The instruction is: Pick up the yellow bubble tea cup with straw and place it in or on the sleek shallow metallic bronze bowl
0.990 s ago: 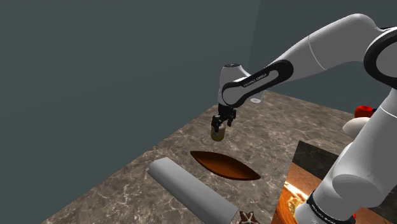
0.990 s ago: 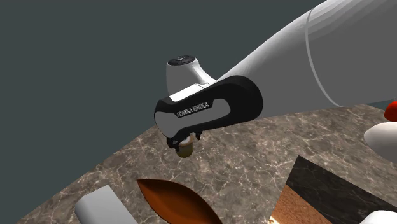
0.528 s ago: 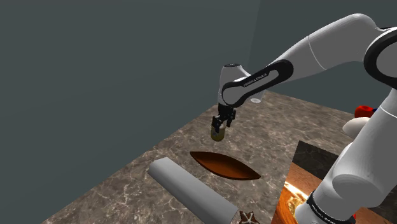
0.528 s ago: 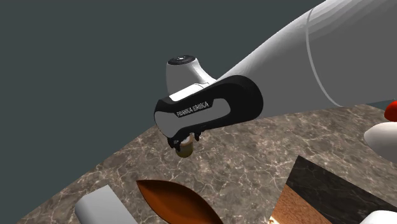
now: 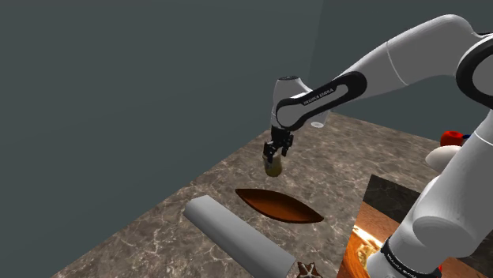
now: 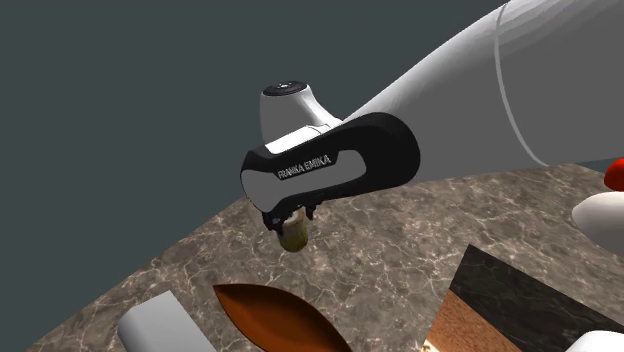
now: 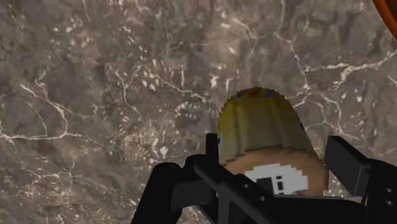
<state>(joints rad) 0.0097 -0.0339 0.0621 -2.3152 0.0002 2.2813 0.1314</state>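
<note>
Shoulder view: the gripper (image 5: 274, 155) pinches the yellow bubble tea cup (image 5: 274, 167) above the marble worktop (image 5: 158, 233), between its far edge and the bronze bowl (image 5: 279, 205).

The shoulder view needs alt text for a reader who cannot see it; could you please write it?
The black gripper of a white arm holds a yellow cup above a marbled counter, near a shallow bronze bowl. A grey cylinder lies nearer the camera.
</note>
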